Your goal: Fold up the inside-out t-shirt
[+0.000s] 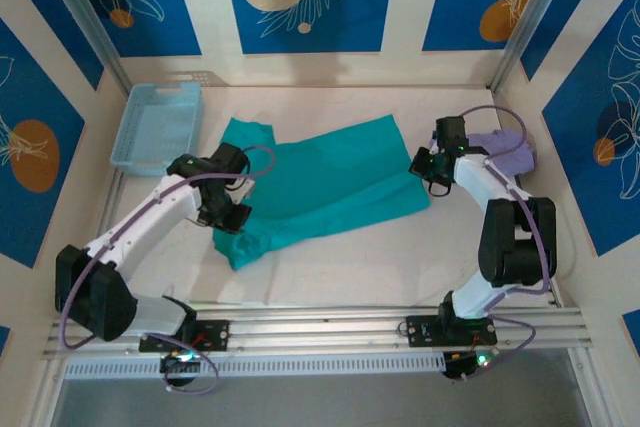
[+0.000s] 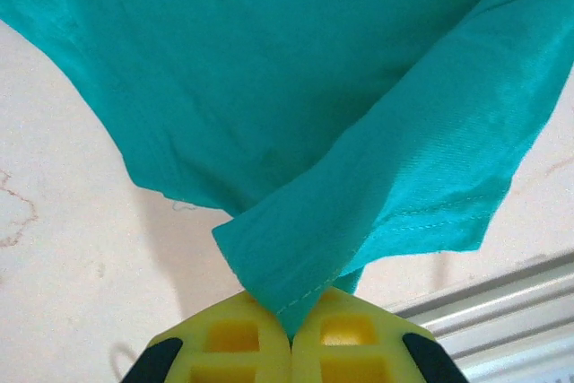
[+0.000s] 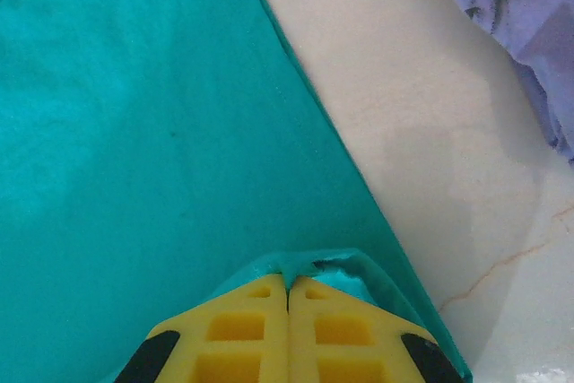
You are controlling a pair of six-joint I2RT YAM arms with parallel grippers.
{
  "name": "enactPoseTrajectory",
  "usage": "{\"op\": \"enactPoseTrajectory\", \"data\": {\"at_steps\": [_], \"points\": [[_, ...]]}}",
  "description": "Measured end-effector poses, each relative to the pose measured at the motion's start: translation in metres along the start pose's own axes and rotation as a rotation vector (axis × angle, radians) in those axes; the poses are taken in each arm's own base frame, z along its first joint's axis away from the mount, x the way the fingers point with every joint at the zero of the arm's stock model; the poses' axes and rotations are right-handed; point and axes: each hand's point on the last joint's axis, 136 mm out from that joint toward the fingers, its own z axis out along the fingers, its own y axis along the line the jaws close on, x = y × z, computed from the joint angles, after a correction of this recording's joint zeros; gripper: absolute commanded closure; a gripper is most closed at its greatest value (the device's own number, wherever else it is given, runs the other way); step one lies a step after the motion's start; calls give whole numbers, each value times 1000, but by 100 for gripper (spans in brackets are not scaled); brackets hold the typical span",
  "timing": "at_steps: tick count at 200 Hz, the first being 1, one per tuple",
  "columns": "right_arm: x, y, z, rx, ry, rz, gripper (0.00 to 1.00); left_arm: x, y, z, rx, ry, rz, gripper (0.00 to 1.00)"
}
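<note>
From above, a teal t-shirt [image 1: 335, 179] lies spread across the middle of a pale table [image 1: 390, 262], running from upper left to right, with one sleeve trailing toward the lower left. The left gripper [image 1: 238, 213] sits at that left end of the shirt. The right gripper [image 1: 424, 167] is at the shirt's right edge. A light blue basket [image 1: 155, 127] stands in the upper left corner of the table. A pale lavender garment [image 1: 508, 152] lies at the right, just beyond the right arm.

The left wrist camera looks along the yellow pads [image 2: 235, 338] of the left gripper [image 2: 291, 327], pressed together on a folded, stitched hem of the t-shirt [image 2: 314, 105]. The cloth fans upward across the frame. Bare table [image 2: 72, 248] shows at the left and a metal rail [image 2: 502, 302] at the lower right.

In the right wrist view, the right gripper [image 3: 287, 286] is closed, with a small bunched edge of the t-shirt [image 3: 134, 132] caught at its tips. The shirt fills the left half of the frame. Table [image 3: 430, 141] lies to the right, and the lavender garment [image 3: 525, 24] sits in the upper right corner.
</note>
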Motion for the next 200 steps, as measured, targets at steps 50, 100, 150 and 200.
{"op": "enactPoseTrajectory", "data": {"at_steps": [50,100,150,200], "points": [[-3,-11,23,71,28,-9,97,-62,27,17,-83,-11,-58,81],[-28,-5,44,92,34,-37,64,-108,76,46,-245,40,-126,57],[-3,27,-10,21,-16,-125,61,-87,58,16,-193,-125,-188,50],[81,101,-3,-237,204,-217,64,-27,22,50,19,-149,-304,47]]}}
